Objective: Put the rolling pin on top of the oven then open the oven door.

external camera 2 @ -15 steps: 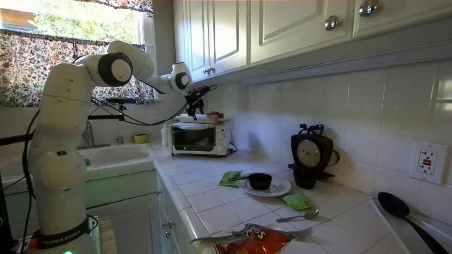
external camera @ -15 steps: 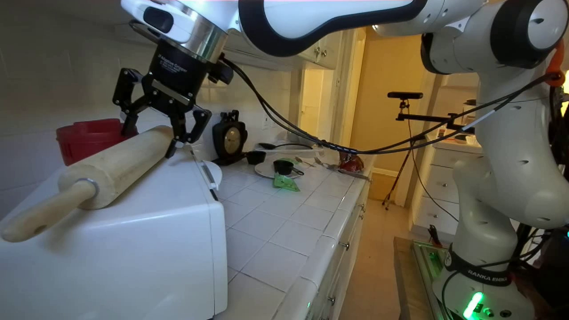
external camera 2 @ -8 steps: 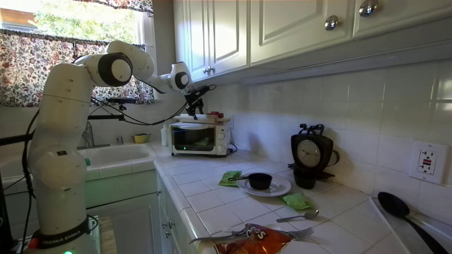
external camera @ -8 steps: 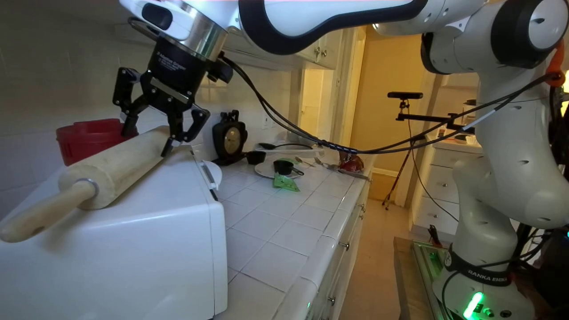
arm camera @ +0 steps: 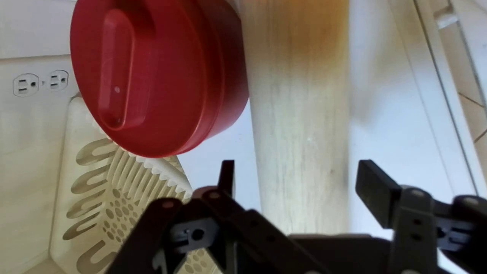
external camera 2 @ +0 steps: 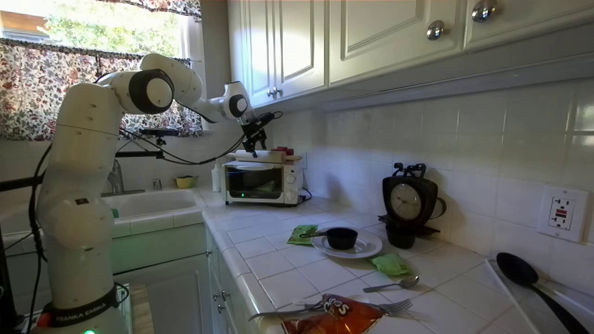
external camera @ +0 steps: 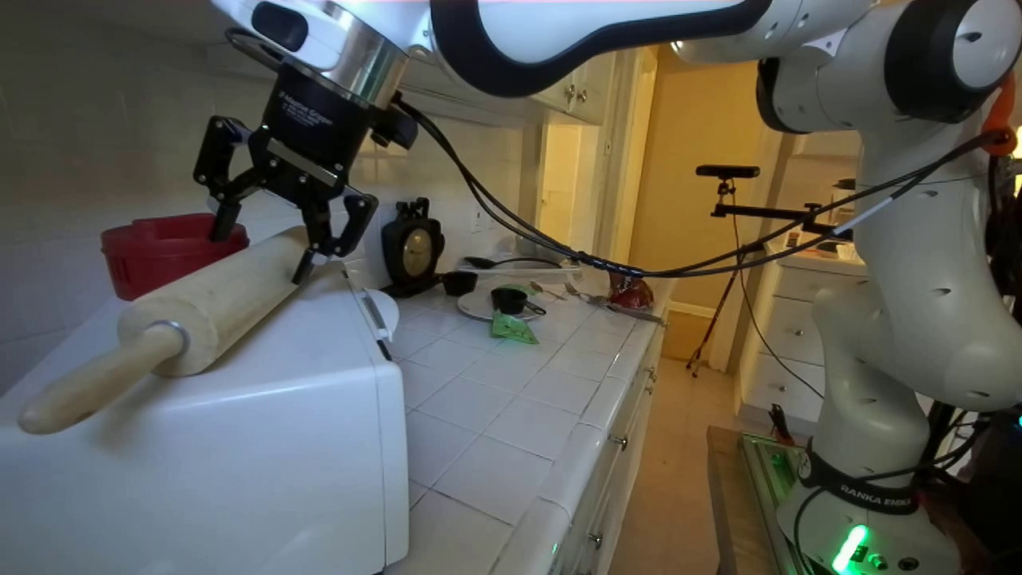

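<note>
"So, where's the rolling pin?"

"Lying lengthwise on top of the oven. The jaws stand apart astride it, gripping nothing; in the wrist view I see a gap on either side."

"If that's it placed, how should they back off?"

"Rising straight up, I'd say, before any swing sideways; a nudge could set that pin rolling towards the front edge. Only then go for the door handle: the oven door is closed, so hook it from above and draw it outwards and down, gently."

"And what's around, left to right?"

"Beside the oven, in an exterior view, a pale bottle. Next, a red container right behind the pin; whether they touch I can't tell, but it crowds the jaws' rear side. Further right on the worktop, a green packet, a plate bearing a black handled cup, and a dark clock. Those sit well apart from the oven, so they shouldn't hinder the door."
</note>
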